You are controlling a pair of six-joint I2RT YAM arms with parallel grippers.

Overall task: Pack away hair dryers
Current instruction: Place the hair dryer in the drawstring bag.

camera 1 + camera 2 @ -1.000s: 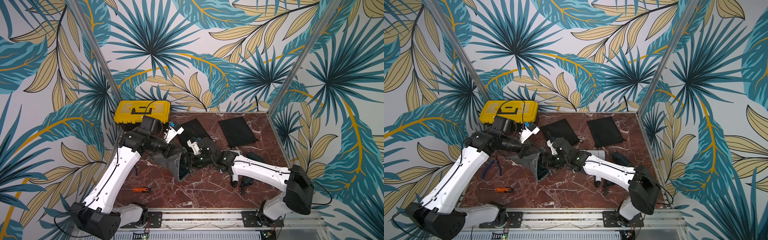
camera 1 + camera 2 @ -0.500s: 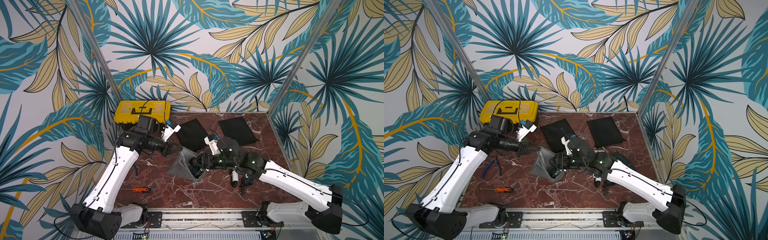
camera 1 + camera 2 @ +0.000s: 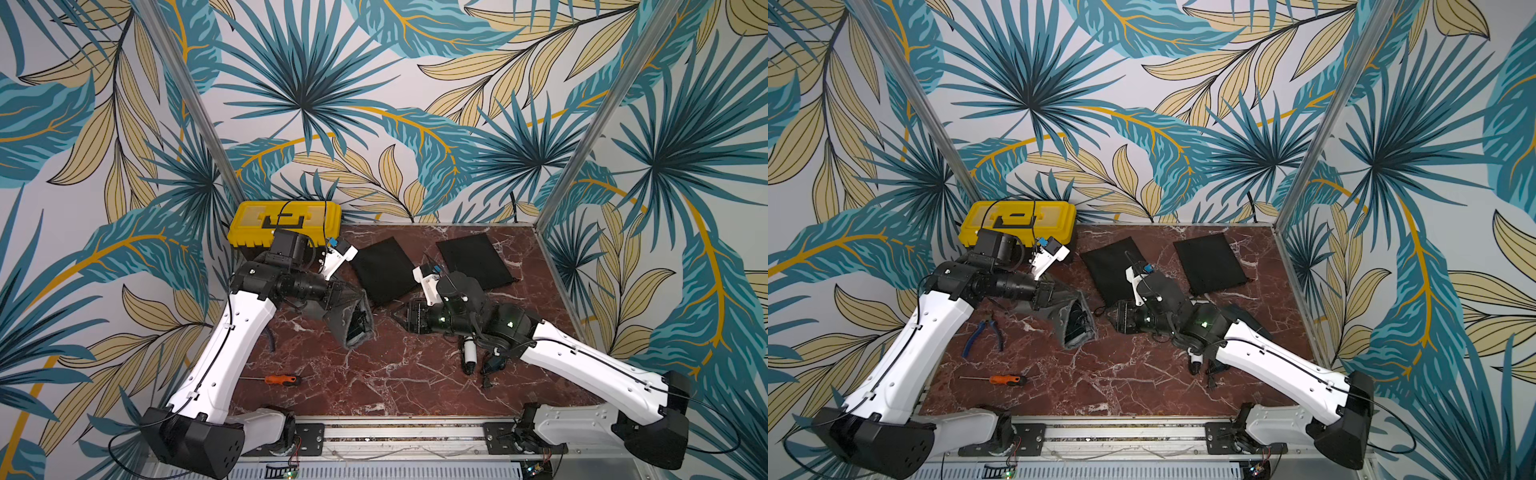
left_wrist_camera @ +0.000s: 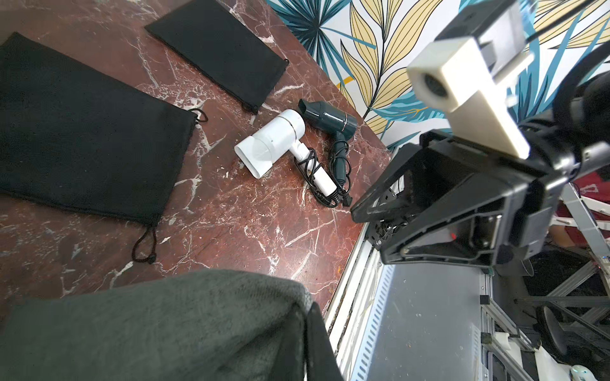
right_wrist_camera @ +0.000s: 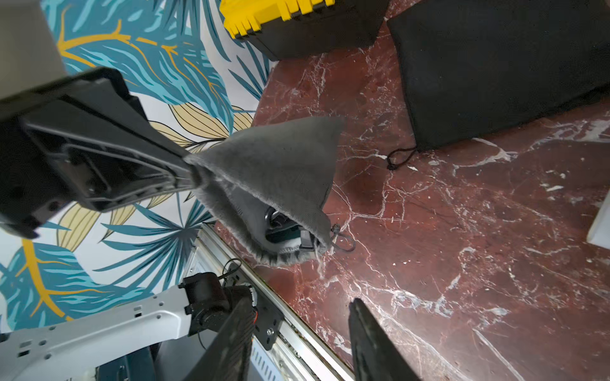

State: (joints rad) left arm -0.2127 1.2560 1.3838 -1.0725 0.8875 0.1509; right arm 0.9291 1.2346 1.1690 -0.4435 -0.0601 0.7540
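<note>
The left claw (image 5: 192, 170) is pinching the edge of the grey bag (image 5: 280, 155) and holds it up. One dark hair dryer (image 5: 280, 235) sits inside the bag. The right claw (image 5: 298, 302) is spread apart with nothing in it, near the bag's open end. The white hair dryer (image 4: 274, 142) and the other dark hair dryer (image 4: 330, 120) lie side by side on the red table (image 3: 374, 386), by the right arm.

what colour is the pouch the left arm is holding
Grey pouch, clearest in right wrist view.
</note>
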